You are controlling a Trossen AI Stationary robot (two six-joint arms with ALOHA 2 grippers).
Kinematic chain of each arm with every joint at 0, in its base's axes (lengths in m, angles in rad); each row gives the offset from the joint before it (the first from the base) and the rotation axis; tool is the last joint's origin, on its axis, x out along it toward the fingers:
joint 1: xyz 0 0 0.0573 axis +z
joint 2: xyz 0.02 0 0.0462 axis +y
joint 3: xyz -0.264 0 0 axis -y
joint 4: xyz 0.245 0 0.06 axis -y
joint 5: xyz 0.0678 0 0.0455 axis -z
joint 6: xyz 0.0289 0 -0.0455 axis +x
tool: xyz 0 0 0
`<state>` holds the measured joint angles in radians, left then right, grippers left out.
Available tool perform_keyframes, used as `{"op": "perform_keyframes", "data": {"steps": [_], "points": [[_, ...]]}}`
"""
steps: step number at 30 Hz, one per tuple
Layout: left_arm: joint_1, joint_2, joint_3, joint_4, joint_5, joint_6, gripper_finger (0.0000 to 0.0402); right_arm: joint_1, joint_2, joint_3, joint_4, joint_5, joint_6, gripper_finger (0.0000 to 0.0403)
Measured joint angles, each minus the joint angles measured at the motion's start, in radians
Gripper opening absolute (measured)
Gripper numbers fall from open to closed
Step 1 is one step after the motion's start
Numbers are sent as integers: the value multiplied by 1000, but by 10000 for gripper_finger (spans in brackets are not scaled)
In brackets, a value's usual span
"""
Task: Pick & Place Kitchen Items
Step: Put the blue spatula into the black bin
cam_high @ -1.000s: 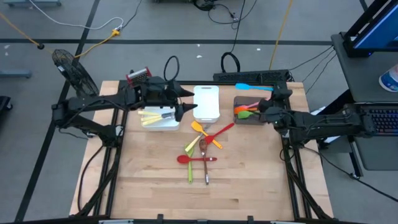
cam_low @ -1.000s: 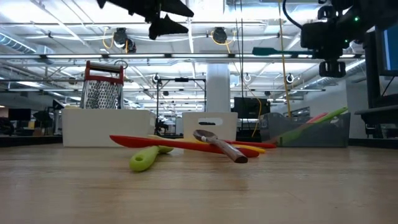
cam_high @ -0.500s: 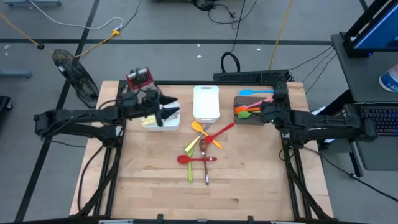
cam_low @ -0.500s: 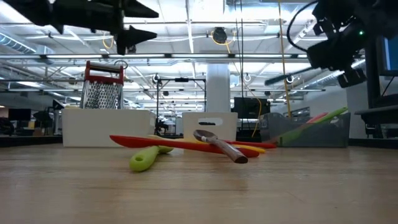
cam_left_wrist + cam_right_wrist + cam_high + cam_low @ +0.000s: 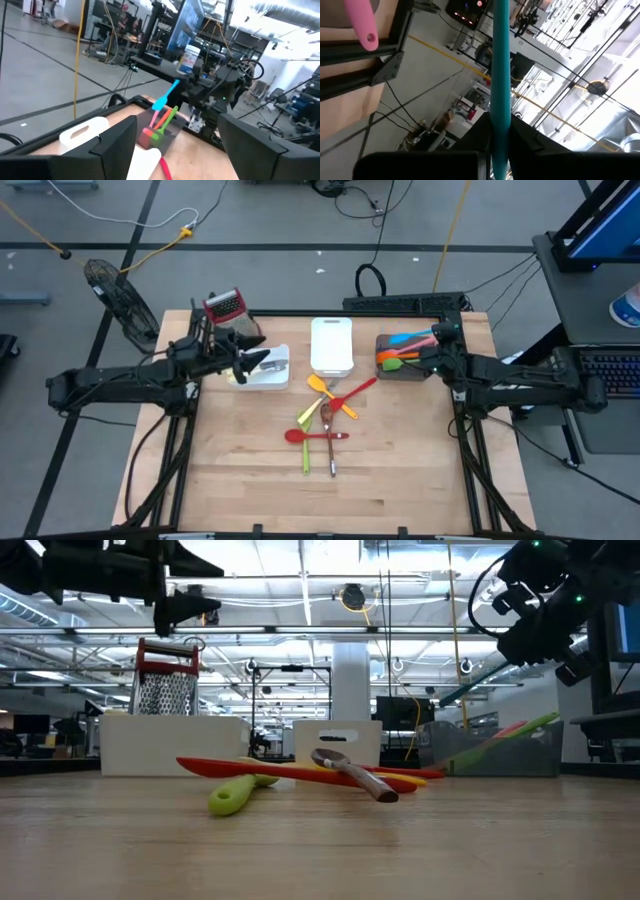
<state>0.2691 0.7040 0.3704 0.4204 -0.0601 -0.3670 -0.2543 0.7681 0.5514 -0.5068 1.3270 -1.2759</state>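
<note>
The left arm reaches in high from the worktop's [image 5: 330,490] left edge, its left gripper [image 5: 262,362] hovering above the white tray [image 5: 270,378] at the back left, fingers [image 5: 112,145] spread wide with nothing between them; the box grater [image 5: 224,305] stands just behind it. The right arm stretches in from the right side, and its right gripper [image 5: 437,343] is held in the air beside the dark tray [image 5: 385,372] at the back right, fingers pressed together on the handle of a blue spatula [image 5: 408,338], whose head points left over that tray. In the right wrist view the blue handle [image 5: 500,80] runs straight out from between the fingers, with a pink utensil [image 5: 361,22] lying farther off. In the dark tray, three utensils can be made out under the spatula: one orange [image 5: 388,358], one green [image 5: 395,364] and one pink; more may be hidden. Between the two trays sits one white bin with a handle slot. Loose on the middle of the worktop lie five or so utensils in a small crossed heap: an orange spatula [image 5: 321,386], a red spoon with a long handle [image 5: 352,394], a yellow-green utensil [image 5: 307,417], a red spoon [image 5: 297,436] and a metal spoon [image 5: 329,425], some touching. The green handle in the heap runs under a red spoon.
</note>
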Motion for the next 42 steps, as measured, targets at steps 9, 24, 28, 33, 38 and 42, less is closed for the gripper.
{"op": "perform_keyframes", "data": {"steps": [9, 24, 28, 33, 38, 42], "points": [[0, -6, -19, 0, 0, -20, 285, 0, 71, 0, 1, -86, -54, 26], [0, -6, -19, 0, 7, -22, 285, 0, 257, 0, 96, -230, -69, 29], [0, -6, -19, 0, 7, -17, 285, 0, 273, 0, 137, -232, 14, 35], [0, -6, -19, 0, 7, -17, 285, 0, 279, 0, 140, -236, 140, 46], [0, -6, -19, 0, 8, -13, 285, 0, 277, 0, 140, -232, 150, 50], [0, -6, -19, 0, 8, -12, 285, 0, 278, 0, 140, -230, 124, 52]]}}
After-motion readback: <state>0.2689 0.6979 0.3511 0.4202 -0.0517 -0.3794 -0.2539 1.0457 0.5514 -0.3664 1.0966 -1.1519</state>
